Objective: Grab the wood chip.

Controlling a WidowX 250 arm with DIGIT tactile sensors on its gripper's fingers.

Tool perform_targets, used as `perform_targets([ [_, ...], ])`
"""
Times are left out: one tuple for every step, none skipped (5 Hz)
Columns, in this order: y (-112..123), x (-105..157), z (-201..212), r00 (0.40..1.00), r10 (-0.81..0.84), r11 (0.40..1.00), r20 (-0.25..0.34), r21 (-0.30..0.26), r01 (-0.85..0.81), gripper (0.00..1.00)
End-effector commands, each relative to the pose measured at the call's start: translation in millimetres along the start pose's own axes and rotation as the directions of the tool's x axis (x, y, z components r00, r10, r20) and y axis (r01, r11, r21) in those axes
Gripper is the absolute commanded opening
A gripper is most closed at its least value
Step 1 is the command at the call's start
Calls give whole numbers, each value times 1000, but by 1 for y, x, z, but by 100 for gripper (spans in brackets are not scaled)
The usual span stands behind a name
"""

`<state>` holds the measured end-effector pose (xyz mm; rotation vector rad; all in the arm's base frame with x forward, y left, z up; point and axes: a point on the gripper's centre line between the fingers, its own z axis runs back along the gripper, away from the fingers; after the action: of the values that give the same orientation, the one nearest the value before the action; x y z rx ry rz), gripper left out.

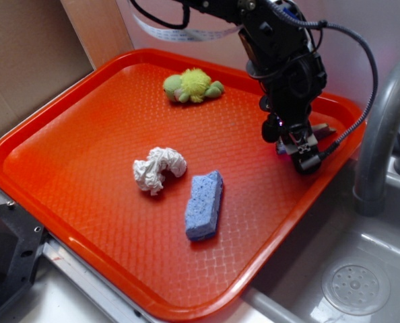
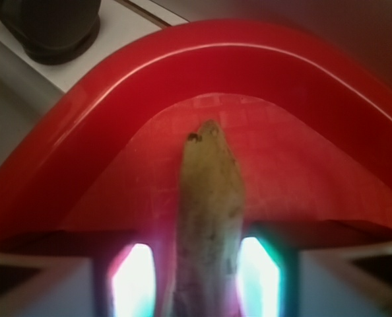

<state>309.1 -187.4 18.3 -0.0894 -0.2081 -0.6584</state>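
One job is nearing its end: the gripper (image 1: 306,149) is clamping the wood chip (image 2: 208,218) between its fingers near the orange tray's (image 1: 85,161) far-right rim, leaving only lifting.

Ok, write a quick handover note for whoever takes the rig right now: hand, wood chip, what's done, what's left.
Hand: low over the right corner of the orange tray, its fingers on either side of the wood chip. The views don't settle whether it is clamped.
Wood chip: between the fingers, tip pointing at the tray rim; whether it is lifted off the tray can't be told.
Done: hand brought to the chip.
Left: confirm the grip, then lift.
Sponge, paper wad and plush toy lie apart on the tray.
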Motion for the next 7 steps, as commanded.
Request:
perform_targets([
  [-13, -11, 21, 1000, -24, 999, -14, 23, 24, 0],
  [-5, -36, 74, 999, 48, 998, -4, 52, -48, 0],
  [15, -63, 132, 983, 182, 982, -6, 54, -181, 0],
  [42, -82, 191, 907, 415, 905, -77, 133, -403, 0],
  [64, -98, 246, 789, 609, 789, -76, 156, -594, 0],
  [74, -113, 257, 744, 665, 734, -67, 242, -635, 0],
  [95, -132, 258, 697, 716, 690, -42, 196, -696, 0],
])
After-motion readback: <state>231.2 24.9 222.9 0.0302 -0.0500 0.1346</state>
